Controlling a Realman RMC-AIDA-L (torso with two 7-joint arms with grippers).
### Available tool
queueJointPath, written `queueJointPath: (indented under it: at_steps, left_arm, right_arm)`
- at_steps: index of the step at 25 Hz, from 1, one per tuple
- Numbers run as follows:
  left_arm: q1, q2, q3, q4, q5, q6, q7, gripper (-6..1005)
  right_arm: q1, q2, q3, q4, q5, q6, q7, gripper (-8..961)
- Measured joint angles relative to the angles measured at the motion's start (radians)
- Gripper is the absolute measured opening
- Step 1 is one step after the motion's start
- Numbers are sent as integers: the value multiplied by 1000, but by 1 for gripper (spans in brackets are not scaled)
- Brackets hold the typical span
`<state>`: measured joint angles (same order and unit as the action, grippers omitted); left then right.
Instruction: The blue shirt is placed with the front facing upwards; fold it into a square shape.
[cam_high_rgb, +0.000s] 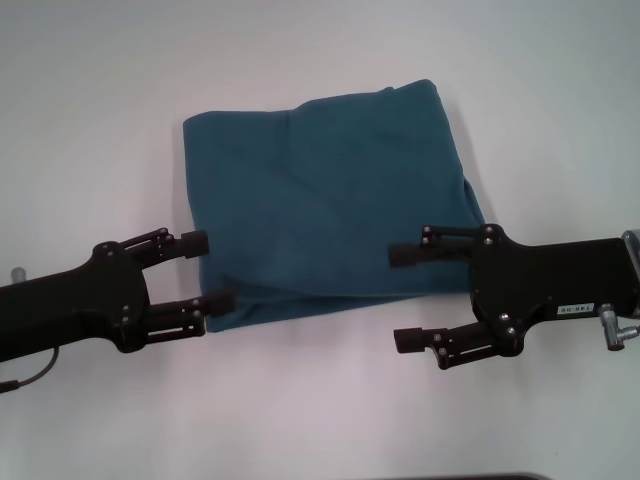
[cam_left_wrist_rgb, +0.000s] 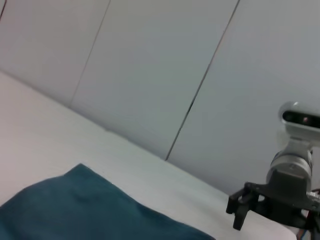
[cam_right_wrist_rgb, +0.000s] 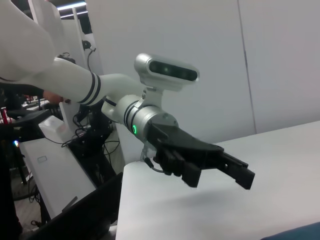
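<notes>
The blue shirt lies folded into a rough square on the white table, with no collar or print showing. My left gripper hovers open at the shirt's near left corner, its fingers apart and empty. My right gripper hangs open over the shirt's near right edge, also empty. In the left wrist view a corner of the blue shirt shows, with the right gripper farther off. The right wrist view shows the left gripper above the table.
The white table surrounds the shirt on every side. A pale panelled wall stands behind the table. Beyond the table's end are desks and cables.
</notes>
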<state>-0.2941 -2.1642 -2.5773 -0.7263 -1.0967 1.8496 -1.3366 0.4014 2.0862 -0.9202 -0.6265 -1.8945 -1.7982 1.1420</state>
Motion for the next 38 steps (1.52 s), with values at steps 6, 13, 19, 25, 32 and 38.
queueJointPath:
  at_steps: [6,13,19,25,32,38]
  left_arm:
    - [17,5,34,-91,11,68,100,835]
    - [13,3,82,-162,14,76,129,860]
    - [10,0,97,-173,22,30,126,860]
    - [6,1,91,-167,18,8,125,860]
    - [-19,0,87,-153,5,-32,113,859]
    - [-32,1,88,-143,4,-36,108,859]
  right_arm:
    - [4,-4,-2,-70,-43,13,58,915]
    - [28,0,-6,-184,-112,36,169,916]
    - [36,1,-3,-190,-113,94,196,916]
    - [39,6,-2,-170,-93,123,165,917]
    - [35,6,-3,-143,-46,130,131,917]
    - [33,6,-3,-127,-45,144,115,917]
